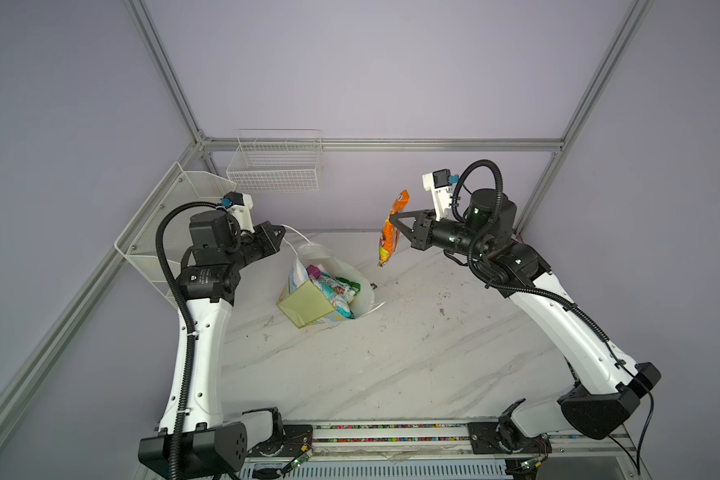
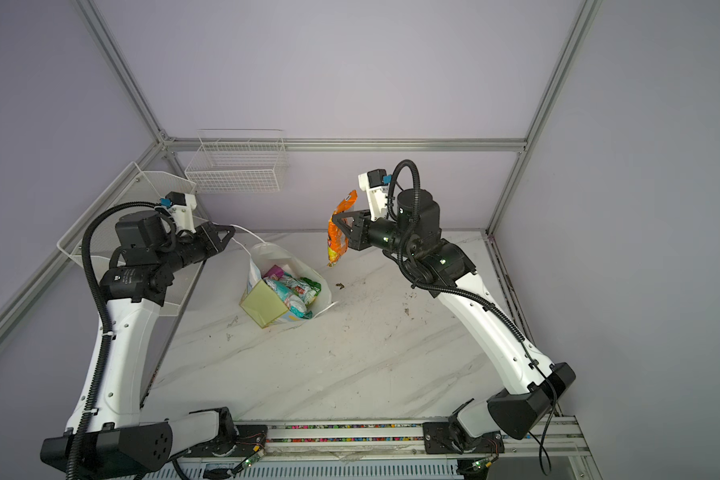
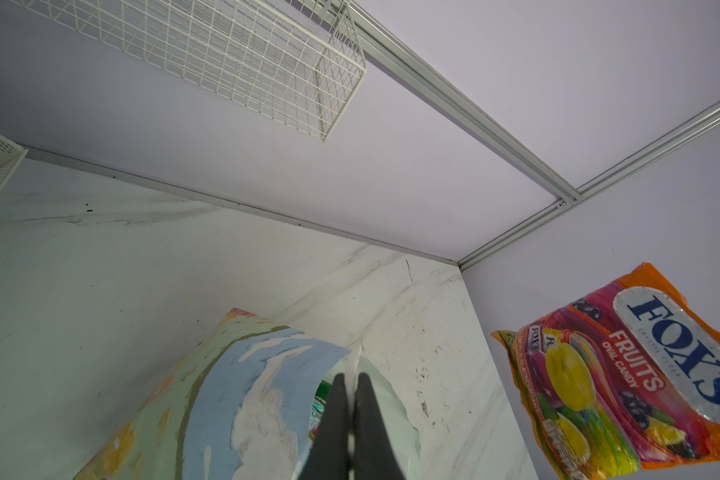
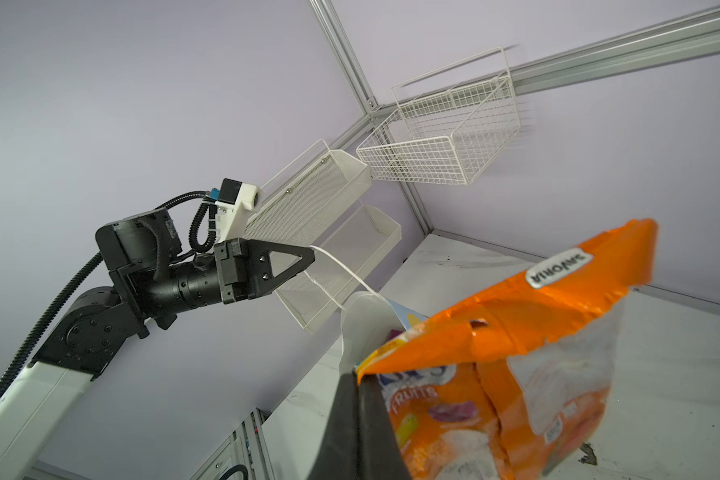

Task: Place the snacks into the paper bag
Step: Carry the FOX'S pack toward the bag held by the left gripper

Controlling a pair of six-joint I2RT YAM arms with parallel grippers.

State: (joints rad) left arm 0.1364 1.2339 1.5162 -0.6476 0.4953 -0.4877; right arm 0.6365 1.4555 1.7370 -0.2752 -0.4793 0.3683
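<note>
Orange packet (image 1: pixel 388 243): hangs in the air beside the paper bag (image 1: pixel 306 305), on the right arm's side, not yet over its mouth.
Handling: probably light, crinkly and slippery, sagging with loose sweets; a flat seam or edge gives the surest pinch.
Right jaws: pinched shut on the packet's upper edge.
Left jaws: closed on the paper bag's white cord handle (image 1: pixel 298 233), holding it up.
Other snacks (image 1: pixel 333 291): inside the paper bag.

Orange packet (image 1: pixel 387 245) aloft; paper bag (image 1: pixel 306 305), seemingly tilted, part-filled.
</note>
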